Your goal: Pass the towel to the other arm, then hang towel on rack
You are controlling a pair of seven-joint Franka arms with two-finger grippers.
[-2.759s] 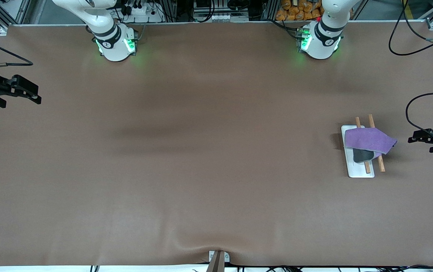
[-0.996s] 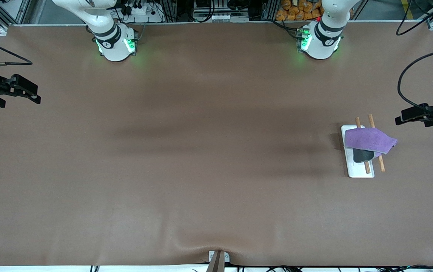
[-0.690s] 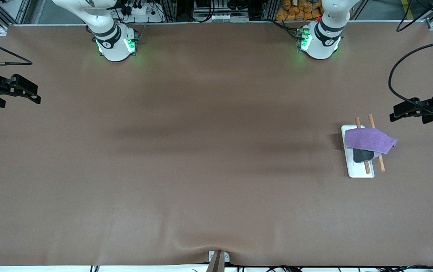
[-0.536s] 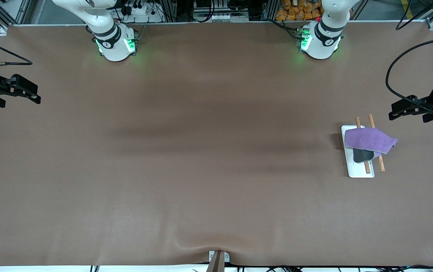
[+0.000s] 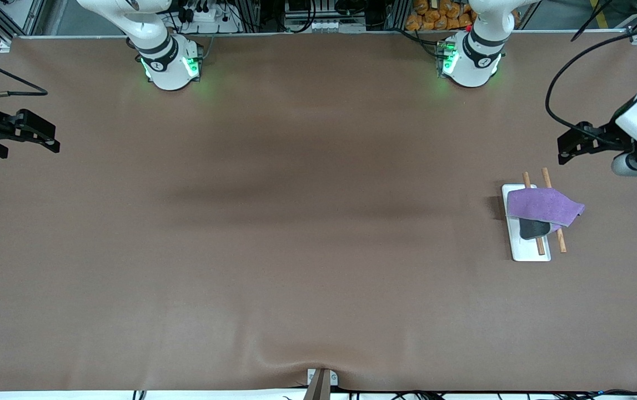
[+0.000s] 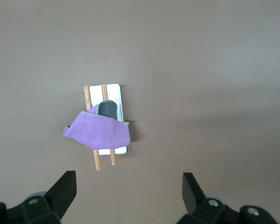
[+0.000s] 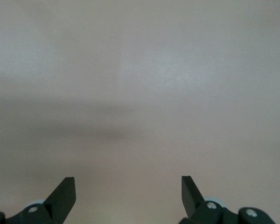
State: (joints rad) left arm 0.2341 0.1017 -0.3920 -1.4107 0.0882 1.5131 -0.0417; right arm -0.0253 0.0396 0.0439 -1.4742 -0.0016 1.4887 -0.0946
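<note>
The purple towel (image 5: 543, 206) hangs draped over the two brown rods of the rack (image 5: 529, 251), which stands toward the left arm's end of the table. A dark grey part of the towel (image 5: 533, 229) lies on the white base plate. The left wrist view shows the towel (image 6: 100, 134) on the rack (image 6: 113, 94). My left gripper (image 5: 571, 145) is open and empty, up in the air over the table beside the rack. My right gripper (image 5: 46, 143) is open and empty at the right arm's end of the table, waiting; its wrist view shows only bare table between the fingers (image 7: 65, 193).
The brown table mat (image 5: 296, 222) covers the whole table. Black cables (image 5: 557, 89) hang near the left arm. A small metal clamp (image 5: 321, 380) sits at the table's front edge.
My left gripper has risen and moved away from the rack, toward the robots' side of the table. The towel, the rack and the right arm have not moved.
</note>
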